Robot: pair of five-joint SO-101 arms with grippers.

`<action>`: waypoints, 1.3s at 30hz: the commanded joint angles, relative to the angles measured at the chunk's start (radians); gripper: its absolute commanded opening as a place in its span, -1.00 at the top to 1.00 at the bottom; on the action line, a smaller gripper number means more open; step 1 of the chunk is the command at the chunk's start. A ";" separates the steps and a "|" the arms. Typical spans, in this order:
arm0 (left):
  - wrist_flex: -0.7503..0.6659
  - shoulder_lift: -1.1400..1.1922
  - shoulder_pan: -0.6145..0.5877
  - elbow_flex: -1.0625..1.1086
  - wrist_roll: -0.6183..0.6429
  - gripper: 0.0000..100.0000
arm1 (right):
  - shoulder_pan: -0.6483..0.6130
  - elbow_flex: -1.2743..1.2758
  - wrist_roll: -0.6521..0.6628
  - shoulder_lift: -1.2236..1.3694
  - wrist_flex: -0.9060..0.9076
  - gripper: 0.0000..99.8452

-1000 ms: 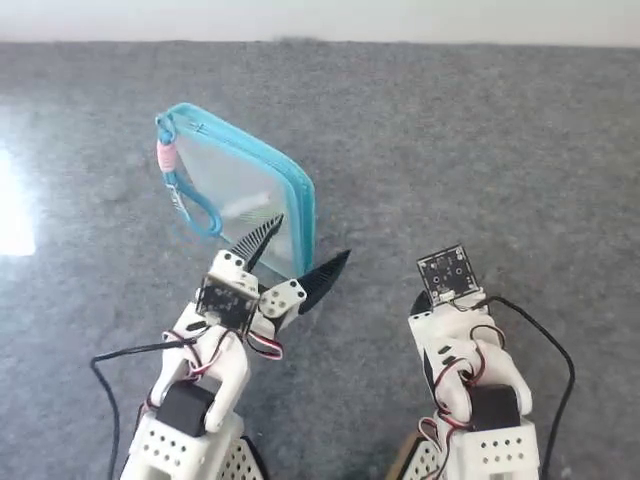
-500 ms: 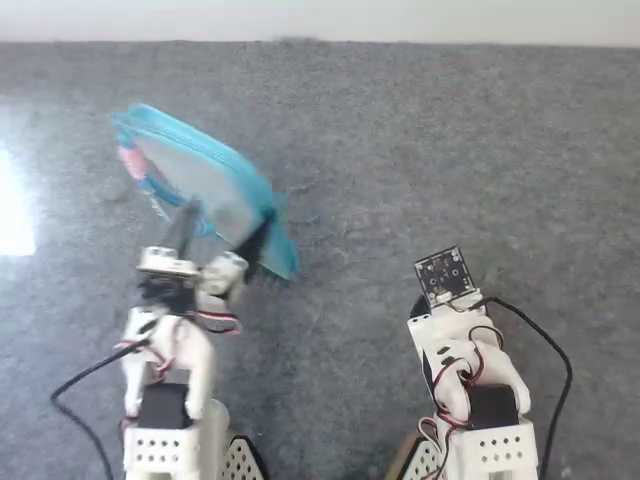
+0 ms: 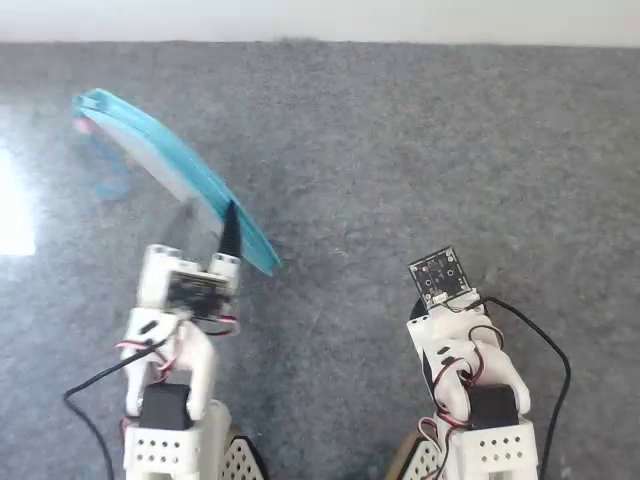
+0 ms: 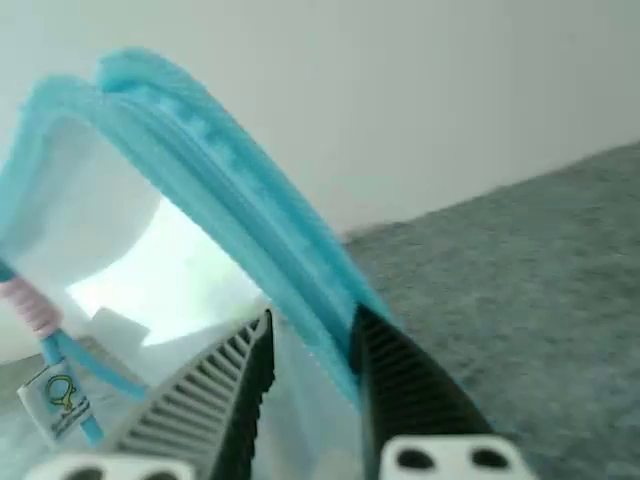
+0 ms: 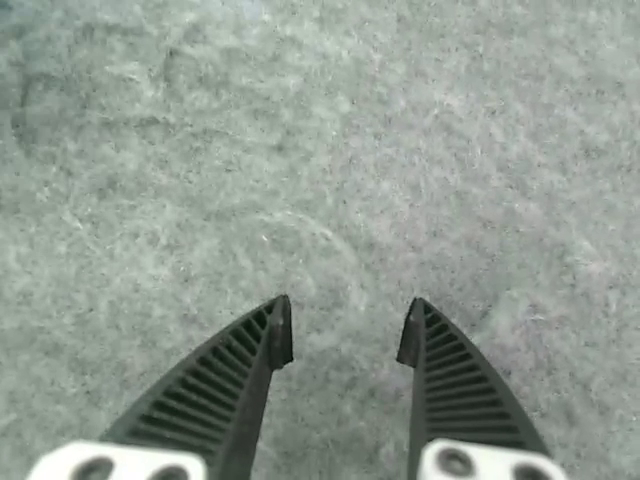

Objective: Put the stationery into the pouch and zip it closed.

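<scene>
- Left claw [image 4: 310,335] clamps the blue pouch [image 3: 165,160] by its edge, the pouch tilted up toward ten o'clock.
- Right claw [image 5: 345,330], at four o'clock, gapes partway above the grey bench [image 3: 450,130], holding nothing.

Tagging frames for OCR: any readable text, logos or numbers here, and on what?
None can be read.
White tag hanging from the pouch: a small green mark, too blurred to read.
Circuit board on the right arm: no legible print.

The table [image 3: 450,150] is being covered by a grey, felt-like mat [image 5: 400,150]; a bright patch of light [image 3: 14,215] is being reflected near one side edge.
</scene>
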 commanded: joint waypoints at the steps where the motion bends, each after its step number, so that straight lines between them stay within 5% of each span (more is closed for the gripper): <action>1: 0.107 -0.011 0.245 0.004 -0.049 0.97 | 0.004 0.005 0.015 -0.002 -0.024 0.63; 7: 0.319 -0.012 0.569 0.004 -0.324 0.98 | 0.004 0.005 0.017 -0.002 -0.024 0.63; 12: 0.276 -0.011 0.460 0.004 -0.296 0.95 | 0.004 0.005 0.017 -0.002 -0.024 0.63; 19: 0.364 -0.012 0.348 0.004 -0.276 0.40 | 0.004 0.005 0.018 -0.002 -0.022 0.63; 29: 0.381 -0.015 0.348 -0.012 -0.327 0.68 | 0.008 0.005 0.018 -0.002 -0.022 0.63; 32: 0.379 -0.015 0.313 -0.010 -0.164 1.00 | 0.010 0.005 0.015 -0.002 -0.022 0.63; 39: 0.313 -0.017 0.068 -0.035 0.226 0.98 | 0.007 0.005 0.009 -0.002 -0.019 0.63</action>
